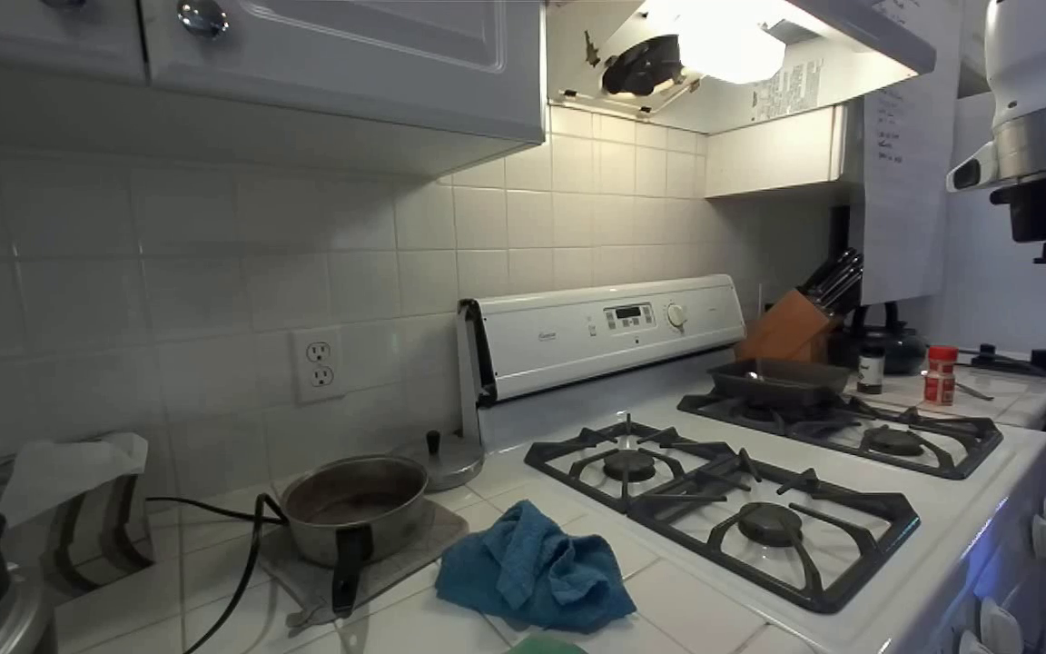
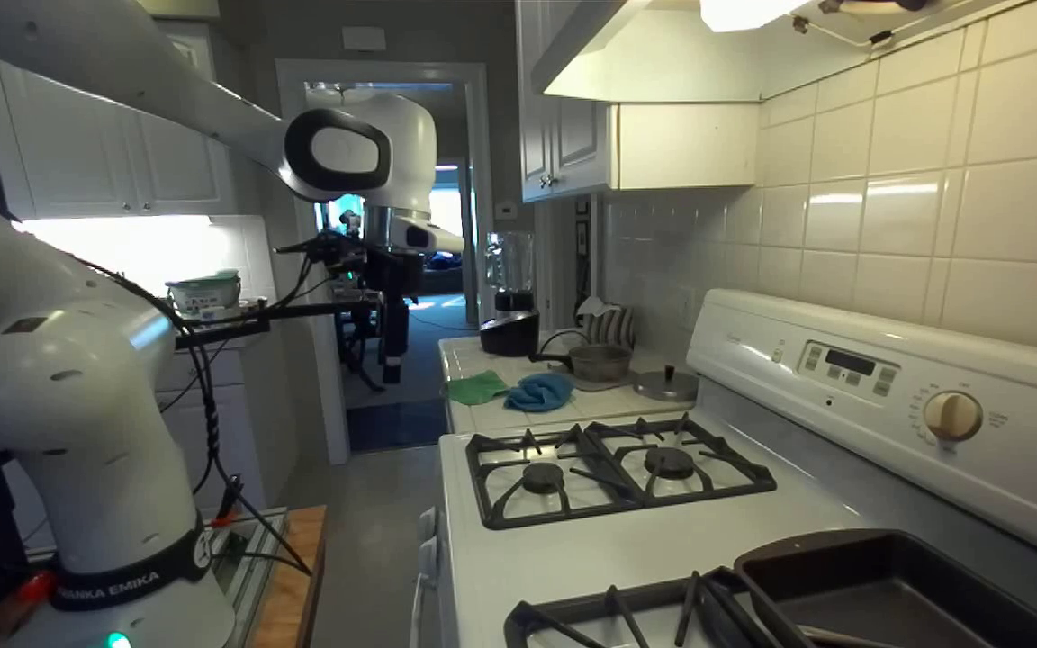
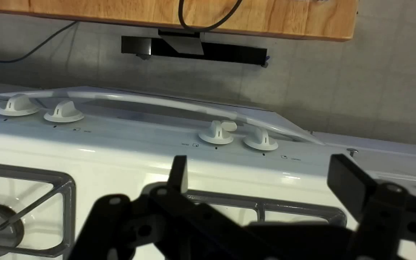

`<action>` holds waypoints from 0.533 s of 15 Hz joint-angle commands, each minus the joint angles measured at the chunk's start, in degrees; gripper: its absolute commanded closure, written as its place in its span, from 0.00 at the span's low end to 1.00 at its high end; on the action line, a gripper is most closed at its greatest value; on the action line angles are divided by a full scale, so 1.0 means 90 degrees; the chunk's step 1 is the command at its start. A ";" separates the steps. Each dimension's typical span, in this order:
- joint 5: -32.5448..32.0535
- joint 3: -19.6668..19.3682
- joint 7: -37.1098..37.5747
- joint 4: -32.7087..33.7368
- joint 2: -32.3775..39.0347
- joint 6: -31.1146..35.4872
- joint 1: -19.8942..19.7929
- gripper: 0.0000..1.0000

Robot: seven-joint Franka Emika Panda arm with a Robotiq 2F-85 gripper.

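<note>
The stove (image 3: 121, 162) is seen beyond the end effector (image 3: 261, 173), spread wide with nothing held; the stove is white, with dark grates (image 3: 70, 202).

Kitchen, apparently a home's. Gas range (image 2: 662, 531) with control knobs (image 3: 217, 134); lit range hood (image 1: 877, 38) above; tiled backsplash (image 1: 350, 263); white panelled wall cabinets (image 1: 350, 54). On tiled countertop (image 1: 686, 599): knife block (image 1: 786, 327), saucepan (image 1: 389, 522), blender (image 2: 509, 337), red-capped spice jar (image 1: 939, 386). Doorway (image 2: 477, 135) opens onto another room.
</note>
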 commanded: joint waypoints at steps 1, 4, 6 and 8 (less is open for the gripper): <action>-0.0168 0.0016 -0.0170 0.0134 0.0335 0.0327 -0.0046 0.00; -0.0522 0.0054 -0.0575 0.0385 0.0909 0.1098 -0.0039 0.00; -0.0802 0.0057 -0.0837 0.0577 0.1330 0.1668 -0.0031 0.00; -0.1050 0.0042 -0.1064 0.0805 0.1735 0.2197 -0.0004 0.00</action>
